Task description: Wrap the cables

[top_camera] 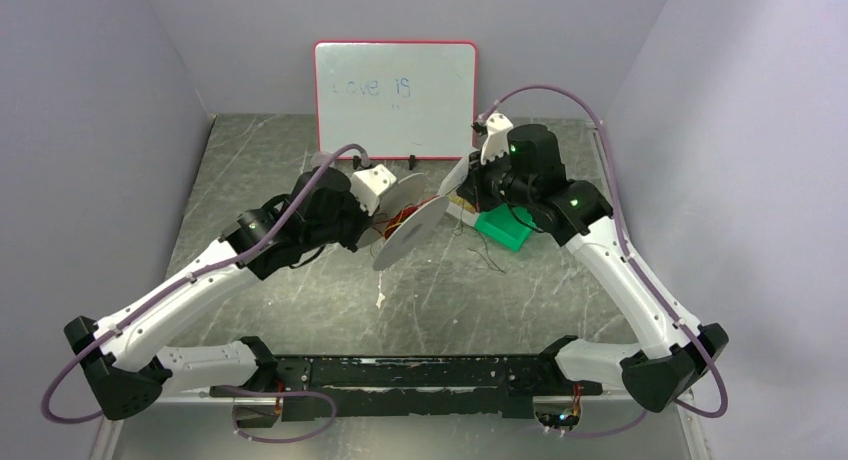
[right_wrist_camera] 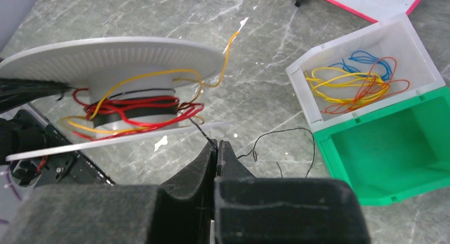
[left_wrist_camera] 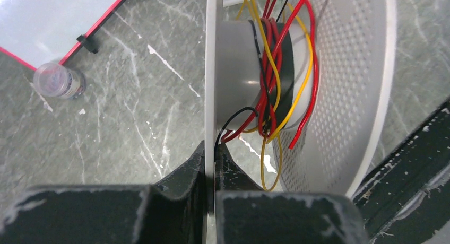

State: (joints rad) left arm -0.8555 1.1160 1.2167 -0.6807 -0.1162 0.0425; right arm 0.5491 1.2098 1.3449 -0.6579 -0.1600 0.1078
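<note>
Over the middle of the table, a little toward its far edge, the left gripper is clamped on the rim of one flange of a white spool. It holds the spool off the surface and tilted. To my eye that grip is there so the hub stays free and reachable from the side. The right gripper has its fingers pressed together on the black strand, just beside the lower flange. It looks placed to lead that wire onto the hub under some tension.

The cables sit mostly on the grey hub, red and yellow loops wound loosely and crossing, with several ends hanging out. More coloured wires lie in a white bin next to a green bin, right of the spool, probably waiting as stock. A whiteboard stands along the far edge, and a small clear vial sits at its foot.

The far side of the hub is out of sight. I cannot tell whether the black strand is anchored there or where its loose tail ends. From above, both sets of fingertips are masked by the arms and flanges. The writing on the board is faint but reads "Love is".
</note>
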